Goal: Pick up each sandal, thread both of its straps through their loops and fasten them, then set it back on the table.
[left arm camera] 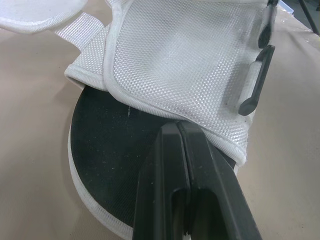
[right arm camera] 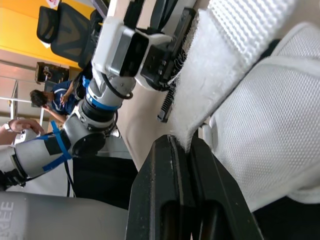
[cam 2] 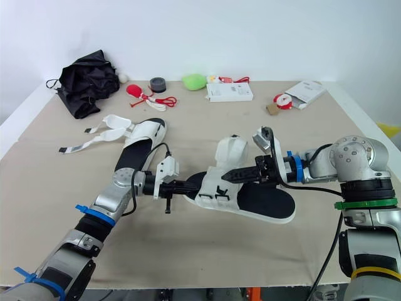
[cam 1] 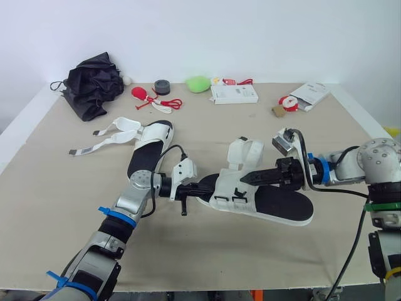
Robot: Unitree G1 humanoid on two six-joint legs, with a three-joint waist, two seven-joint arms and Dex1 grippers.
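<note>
1. Two white sandals with black insoles lie on the tabletop (cam 1: 56, 188).
2. The near sandal (cam 1: 282, 205) lies in front of the robot, between its two arms. Its long axis runs left to right and slants a little nearer on the right. Its white mesh upper is at the left end, and its bare insole points to the robot's right.
3. Two black plastic loops (left arm camera: 256, 80) sit along the edge of that mesh upper.
4. The far sandal (cam 1: 149, 149) lies well to the left and further back. Its long axis runs roughly near to far, and its loose straps are splayed out to the left, flat on the tabletop.
5. The right gripper (cam 1: 243, 180) reaches in from the right over the near sandal, with its jaws clenched on the edge of a white strap (right arm camera: 220, 65).
6. The left gripper (cam 1: 210, 186) comes in from the left at the mesh end. Its jaws are pressed together, with their tips against the rim of the mesh, over the insole.
7. Along the back of the tabletop there is one of each of these:
   - a folded black umbrella (cam 1: 94, 84)
   - a red toy with a cord (cam 1: 143, 95)
   - a dark tape roll (cam 1: 162, 86)
   - a green lump (cam 1: 198, 83)
   - a white box (cam 1: 234, 94)
   - a small brown block (cam 1: 277, 111)
   - a white packet (cam 1: 311, 93)
</note>
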